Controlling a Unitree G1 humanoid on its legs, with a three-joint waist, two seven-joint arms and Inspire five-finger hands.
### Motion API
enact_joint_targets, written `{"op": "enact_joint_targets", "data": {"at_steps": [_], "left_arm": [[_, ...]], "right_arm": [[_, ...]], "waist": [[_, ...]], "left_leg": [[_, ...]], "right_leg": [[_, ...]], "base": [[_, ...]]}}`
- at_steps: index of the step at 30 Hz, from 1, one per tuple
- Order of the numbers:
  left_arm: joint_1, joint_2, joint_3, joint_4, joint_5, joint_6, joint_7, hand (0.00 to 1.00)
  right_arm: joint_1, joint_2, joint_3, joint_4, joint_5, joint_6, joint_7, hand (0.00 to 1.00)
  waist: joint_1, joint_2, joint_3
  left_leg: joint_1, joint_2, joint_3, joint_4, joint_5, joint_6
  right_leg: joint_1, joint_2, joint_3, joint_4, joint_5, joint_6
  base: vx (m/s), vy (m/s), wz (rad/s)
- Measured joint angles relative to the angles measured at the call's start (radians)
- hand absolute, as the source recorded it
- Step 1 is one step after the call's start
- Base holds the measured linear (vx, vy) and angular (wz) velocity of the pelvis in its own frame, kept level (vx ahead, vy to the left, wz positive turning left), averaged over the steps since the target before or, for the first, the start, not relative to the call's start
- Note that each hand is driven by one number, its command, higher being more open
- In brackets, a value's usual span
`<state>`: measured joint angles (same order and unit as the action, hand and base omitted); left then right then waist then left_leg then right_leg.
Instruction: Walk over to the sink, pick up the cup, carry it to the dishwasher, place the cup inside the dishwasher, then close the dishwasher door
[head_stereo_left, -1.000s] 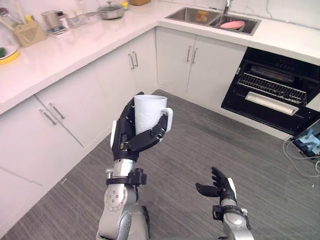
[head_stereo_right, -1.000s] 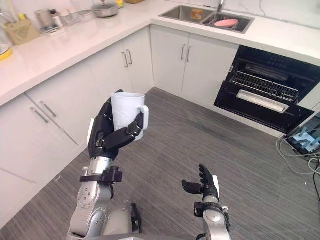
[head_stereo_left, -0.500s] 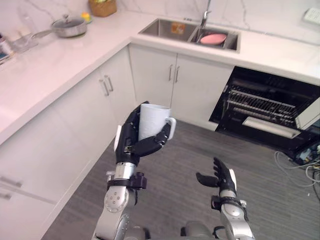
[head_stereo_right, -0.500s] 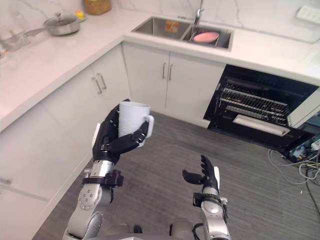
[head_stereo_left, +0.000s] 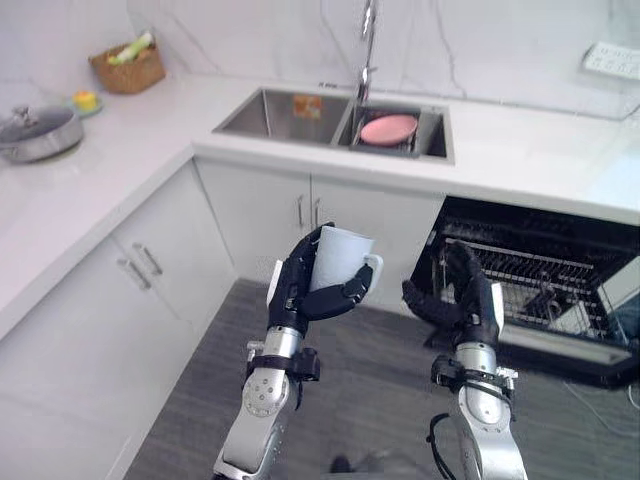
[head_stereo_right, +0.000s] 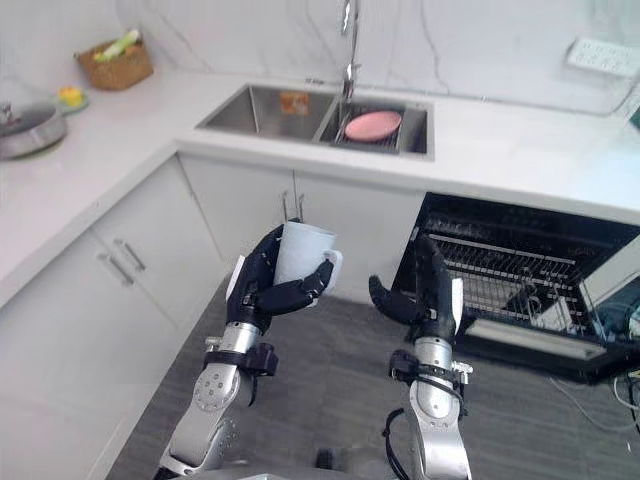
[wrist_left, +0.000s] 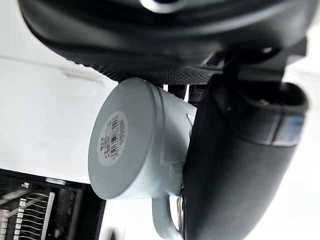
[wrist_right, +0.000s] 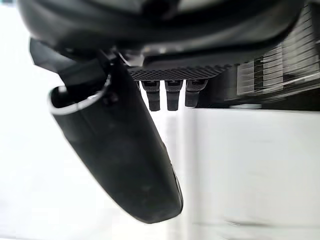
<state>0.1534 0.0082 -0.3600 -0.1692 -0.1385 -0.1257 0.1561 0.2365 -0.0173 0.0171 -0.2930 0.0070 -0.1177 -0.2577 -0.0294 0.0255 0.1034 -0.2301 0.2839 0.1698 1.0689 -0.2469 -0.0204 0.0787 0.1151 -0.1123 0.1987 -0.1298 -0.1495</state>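
Left robot hand (head_stereo_left: 300, 292): raised at chest height over the floor (head_stereo_left: 380, 400), fingers and thumb curled round the white cup (head_stereo_left: 340, 258). The cup is upright, mouth up, its handle turned toward the right arm.

Right robot hand (head_stereo_left: 462, 300): just beside the cup and apart from it, fingers loosely spread and holding nothing. In the eye views it stands between the cup and the dishwasher (head_stereo_left: 560, 285).

Dishwasher: door (head_stereo_left: 560, 348) dropped open, wire rack (head_stereo_left: 545, 265) exposed, set under the bench (head_stereo_left: 520, 150).

Further back: double sink (head_stereo_left: 285, 112) in the bench, with a pink dish (head_stereo_left: 388, 128) in the basin nearer the dishwasher and a tap (head_stereo_left: 366, 50) behind the divider. White cabinet doors (head_stereo_left: 260, 215) below the sink. On the bench's far left run sit a lidded pot (head_stereo_left: 35, 132) and a woven basket (head_stereo_left: 127, 68). Wall socket (head_stereo_left: 610, 58) above the dishwasher side.

Left wrist view: shows the cup's underside with a barcode sticker (wrist_left: 112, 137), the thumb (wrist_left: 235, 165) pressed across its wall, and a corner of the rack past it.

Right wrist view: shows thumb and fingertips (wrist_right: 170, 97) free of any object, with pale cabinet fronts beyond.
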Motion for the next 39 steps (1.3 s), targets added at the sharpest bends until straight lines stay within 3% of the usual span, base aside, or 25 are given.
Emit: {"op": "enact_joint_targets", "data": {"at_steps": [3,4,5,6,7,8,11,13,14,15,16,19,20,21,22,23,25,29,31,33,35,36,37,38,39], "left_arm": [[0.015,-0.008,0.001,-0.002,0.000,0.000,-0.002,0.30],[0.026,-0.009,0.001,-0.002,0.000,0.000,-0.002,0.30],[0.034,-0.008,0.000,-0.001,0.000,0.000,-0.002,0.30],[0.039,-0.006,-0.002,-0.001,0.000,0.000,-0.002,0.30],[0.061,-0.001,-0.003,-0.003,0.000,0.000,-0.001,0.30],[0.071,0.008,-0.005,-0.004,0.000,0.000,-0.001,0.30],[0.083,0.036,-0.005,-0.003,0.002,0.003,0.006,0.30],[0.083,0.050,0.000,-0.003,0.002,0.003,0.017,0.30],[0.083,0.068,0.005,-0.002,0.002,0.003,0.028,0.30],[0.084,0.072,0.005,-0.001,0.002,0.003,0.031,0.30],[0.083,0.070,0.009,-0.002,0.002,-0.002,0.041,0.30],[0.076,0.069,0.041,0.006,0.002,-0.020,0.045,0.30],[0.069,0.069,0.058,0.018,0.002,-0.021,0.047,0.30],[0.067,0.072,0.076,0.029,0.002,-0.022,0.051,0.30],[0.061,0.065,0.079,0.052,0.004,-0.027,0.052,0.30],[0.050,0.044,0.079,0.097,0.005,-0.024,0.052,0.30],[0.034,0.027,0.078,0.130,0.013,-0.023,0.052,0.30],[0.010,0.010,0.086,0.136,0.021,-0.016,0.041,0.30],[0.010,0.008,0.097,0.113,0.021,-0.019,0.042,0.30],[-0.003,0.003,0.113,0.093,0.021,-0.020,0.042,0.30],[-0.009,-0.001,0.124,0.092,0.021,-0.020,0.051,0.30],[-0.010,-0.004,0.134,0.092,0.021,-0.020,0.055,0.30],[-0.013,-0.009,0.139,0.093,0.021,-0.020,0.058,0.30],[-0.012,0.004,0.147,0.097,0.020,-0.021,0.065,0.30],[-0.015,0.021,0.161,0.097,0.021,-0.022,0.070,0.30]], "right_arm": [[-0.019,-0.002,0.017,-0.002,0.001,-0.008,-0.002,0.90],[-0.029,-0.010,0.024,0.021,0.001,-0.009,-0.002,0.90],[-0.041,-0.020,0.029,0.060,0.001,-0.009,-0.001,0.90],[-0.040,-0.024,0.031,0.087,0.001,-0.006,0.003,0.90],[-0.022,-0.023,0.034,0.113,0.001,0.008,0.015,0.90],[-0.014,-0.021,0.038,0.117,0.001,0.011,0.018,0.90],[0.001,-0.004,0.051,0.112,0.002,0.014,0.023,0.90],[-0.009,0.004,0.074,0.113,0.002,0.014,0.034,0.90],[-0.027,0.016,0.096,0.128,0.002,0.014,0.046,0.90],[-0.030,0.017,0.107,0.133,0.002,0.014,0.051,0.90],[-0.039,0.018,0.124,0.138,0.001,0.013,0.063,0.90],[-0.100,0.018,0.146,0.193,0.001,0.003,0.084,0.90],[-0.131,0.015,0.145,0.222,0.001,0.002,0.087,0.90],[-0.148,0.015,0.146,0.243,0.001,0.001,0.091,0.90],[-0.146,0.010,0.143,0.247,0.002,-0.001,0.093,0.90],[-0.143,-0.023,0.138,0.255,0.002,-0.001,0.096,0.90],[-0.140,-0.062,0.123,0.255,0.003,-0.001,0.102,0.90],[-0.091,-0.065,0.092,0.223,0.065,-0.001,0.104,0.90],[-0.068,-0.062,0.107,0.154,0.117,-0.007,0.112,0.90],[-0.071,-0.056,0.110,0.126,0.166,-0.024,0.143,0.90],[-0.070,-0.060,0.114,0.126,0.204,-0.025,0.163,0.90],[-0.069,-0.067,0.119,0.126,0.224,-0.025,0.175,0.90],[-0.070,-0.073,0.120,0.127,0.236,-0.025,0.182,0.90],[-0.062,-0.072,0.132,0.139,0.261,-0.021,0.195,0.90],[-0.053,-0.069,0.148,0.134,0.280,-0.022,0.216,0.90]], "waist": [[0.018,-0.005,0.002],[0.016,-0.003,-0.002],[0.012,-0.002,-0.003],[0.013,-0.001,-0.003],[0.027,0.003,-0.020],[0.028,-0.007,-0.030],[0.015,-0.051,-0.050],[0.023,-0.056,-0.047],[0.028,-0.060,-0.043],[0.024,-0.061,-0.044],[0.022,-0.064,-0.047],[0.011,-0.061,-0.065],[0.007,-0.060,-0.064],[-0.003,-0.080,-0.075],[-0.015,-0.069,-0.073],[-0.013,-0.029,-0.069],[-0.018,0.004,-0.069],[-0.023,0.007,-0.040],[-0.012,0.005,-0.039],[-0.005,-0.002,-0.034],[0.008,-0.005,-0.033],[0.010,0.013,-0.037],[0.010,0.027,-0.037],[0.014,-0.001,-0.036],[0.004,-0.019,-0.041]], "left_leg": [[-0.045,-0.054,-0.059,-0.302,-0.024,-0.002],[-0.040,-0.102,-0.140,-0.480,-0.011,-0.025],[-0.030,-0.142,-0.218,-0.629,0.013,-0.053],[-0.019,-0.160,-0.250,-0.703,0.051,-0.053],[0.015,-0.172,-0.252,-0.712,0.169,-0.051],[0.016,-0.181,-0.235,-0.695,0.174,-0.055],[0.036,-0.211,-0.114,-0.643,0.096,0.018],[0.096,-0.211,-0.047,-0.660,0.060,0.030],[0.177,-0.210,0.008,-0.700,0.043,0.055],[0.207,-0.209,0.022,-0.717,0.037,0.064],[0.249,-0.204,0.054,-0.745,0.027,0.076],[0.288,-0.167,0.114,-0.800,0.014,0.062],[0.304,-0.152,0.135,-0.810,0.010,0.041],[0.317,-0.156,0.148,-0.801,-0.002,0.009],[0.322,-0.151,0.136,-0.793,-0.019,-0.017],[0.345,-0.121,0.123,-0.790,-0.024,-0.019],[0.350,-0.097,0.105,-0.783,-0.017,-0.018],[0.302,-0.036,0.056,-0.468,0.040,-0.046],[0.202,-0.048,-0.001,-0.333,-0.008,-0.062],[0.131,-0.081,-0.032,-0.412,-0.056,-0.048],[0.124,-0.125,-0.062,-0.595,-0.038,-0.046],[0.140,-0.143,-0.094,-0.757,0.072,-0.037],[0.143,-0.144,-0.110,-0.810,0.149,-0.067],[0.184,-0.162,-0.099,-0.835,0.166,-0.082],[0.208,-0.179,-0.093,-0.878,0.176,-0.071]], "right_leg": [[0.051,-0.012,0.101,-0.011,-0.035,0.011],[0.061,-0.017,0.145,-0.008,-0.057,0.022],[0.071,-0.019,0.192,0.002,-0.081,0.038],[0.078,-0.020,0.230,0.017,-0.103,0.050],[0.082,-0.028,0.307,0.057,-0.147,0.083],[0.077,-0.039,0.333,0.071,-0.165,0.099],[0.031,-0.108,0.385,0.167,-0.206,0.161],[-0.021,-0.132,0.332,0.307,-0.209,0.216],[-0.107,-0.168,0.234,0.501,-0.179,0.259],[-0.122,-0.191,0.182,0.537,-0.187,0.242],[-0.167,-0.231,0.094,0.579,-0.218,0.192],[-0.303,-0.272,-0.085,0.531,-0.235,0.179],[-0.337,-0.285,-0.178,0.450,-0.220,0.160],[-0.341,-0.280,-0.226,0.312,-0.114,0.132],[-0.327,-0.272,-0.229,0.312,-0.073,0.108],[-0.293,-0.232,-0.227,0.281,-0.074,0.100],[-0.272,-0.196,-0.225,0.241,-0.075,0.096],[-0.105,-0.144,-0.205,0.112,-0.072,0.093],[-0.069,-0.146,-0.170,0.073,-0.067,0.098],[-0.060,-0.162,-0.137,0.057,-0.060,0.108],[-0.055,-0.175,-0.099,0.056,-0.054,0.117],[-0.050,-0.170,-0.076,0.055,-0.053,0.129],[-0.042,-0.159,-0.063,0.051,-0.053,0.139],[-0.021,-0.169,-0.028,0.027,-0.046,0.167],[-0.008,-0.187,-0.021,-0.002,-0.042,0.175]], "base": [[0.47,0.113,-1.07],[0.43,0.217,-1.08],[0.43,0.238,-1.23],[0.56,0.353,-1.61],[0.50,0.325,-1.43],[0.51,0.336,-1.20],[0.43,0.299,-0.88],[0.31,0.218,-1.11],[0.18,0.125,-0.95],[0.21,0.148,-1.06],[0.14,0.096,-0.58],[0.15,0.012,-0.70],[0.26,-0.107,-0.64],[0.30,-0.117,-0.35],[0.30,-0.096,-0.28],[0.27,-0.077,-0.19],[0.30,-0.113,-0.25],[0.24,-0.080,-0.21],[0.17,0.031,-0.53],[0.18,0.074,-0.43],[0.17,0.135,-0.58],[0.16,0.175,-0.61],[0.17,0.183,-0.68],[0.15,0.157,-0.45],[0.13,0.137,-0.34]]}}
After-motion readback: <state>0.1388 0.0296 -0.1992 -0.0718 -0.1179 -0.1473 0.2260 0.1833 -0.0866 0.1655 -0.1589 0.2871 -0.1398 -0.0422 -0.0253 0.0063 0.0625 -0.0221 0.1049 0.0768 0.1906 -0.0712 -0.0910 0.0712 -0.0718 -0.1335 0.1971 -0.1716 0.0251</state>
